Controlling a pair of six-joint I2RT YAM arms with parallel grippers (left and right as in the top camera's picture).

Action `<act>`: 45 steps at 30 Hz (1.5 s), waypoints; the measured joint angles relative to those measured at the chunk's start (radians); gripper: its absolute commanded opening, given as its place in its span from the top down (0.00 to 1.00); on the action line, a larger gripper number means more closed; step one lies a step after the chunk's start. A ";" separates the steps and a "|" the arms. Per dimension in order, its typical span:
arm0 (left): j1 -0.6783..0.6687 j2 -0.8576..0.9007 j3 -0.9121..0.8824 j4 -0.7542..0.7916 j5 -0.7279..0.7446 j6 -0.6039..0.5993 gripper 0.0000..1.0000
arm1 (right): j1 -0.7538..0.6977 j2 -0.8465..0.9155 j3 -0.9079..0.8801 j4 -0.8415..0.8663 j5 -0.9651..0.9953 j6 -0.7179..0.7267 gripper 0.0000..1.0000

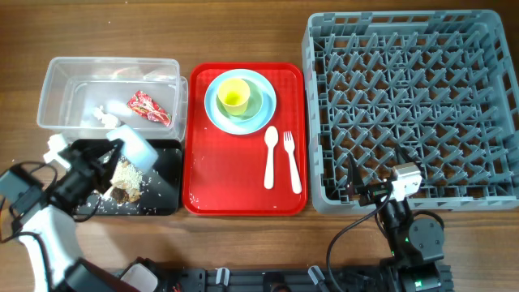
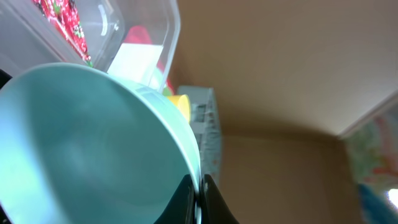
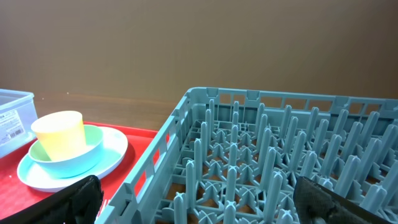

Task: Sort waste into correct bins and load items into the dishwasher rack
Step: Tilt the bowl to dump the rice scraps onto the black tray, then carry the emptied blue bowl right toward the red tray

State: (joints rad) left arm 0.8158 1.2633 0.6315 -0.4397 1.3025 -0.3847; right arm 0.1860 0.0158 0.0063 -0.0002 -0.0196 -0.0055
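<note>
My left gripper (image 2: 200, 194) is shut on the rim of the small light blue bowl (image 2: 87, 143) and holds it tilted above the black tray (image 1: 166, 174); the bowl (image 1: 135, 144) shows there beside brownish food scraps (image 1: 126, 180). The clear tub (image 1: 57, 81) holds the red wrapper (image 1: 148, 107) and white tissue bits (image 1: 104, 116). The light blue plate (image 1: 217, 109), pale green bowl (image 1: 258, 101) and yellow cup (image 1: 233, 96) are stacked on the red tray, with the white spoon (image 1: 270, 156) and fork (image 1: 291, 161) beside them. My right gripper (image 3: 205, 205) is open and empty over the front edge of the grey dishwasher rack (image 1: 405, 105).
The red tray (image 1: 235, 191) lies between the black tray and the rack. Crumbs are scattered on the black tray and on the red tray's front left corner. In the right wrist view the rack's pegs (image 3: 261, 155) stand right in front of the fingers.
</note>
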 measured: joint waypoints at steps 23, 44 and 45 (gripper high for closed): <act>-0.647 -0.203 0.013 0.013 -0.517 -0.134 0.96 | 0.000 0.000 0.000 0.000 0.000 0.000 0.00; -1.507 0.039 0.025 0.079 -1.339 -0.254 0.96 | 0.000 0.000 0.000 0.000 0.000 0.000 0.00; -1.515 0.058 0.028 0.092 -1.350 -0.259 0.95 | 0.000 0.000 0.000 0.000 0.000 0.000 0.00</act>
State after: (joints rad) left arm -0.6994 1.3216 0.6594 -0.3477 -0.0475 -0.6437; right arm 0.1860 0.0158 0.0063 -0.0002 -0.0196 -0.0055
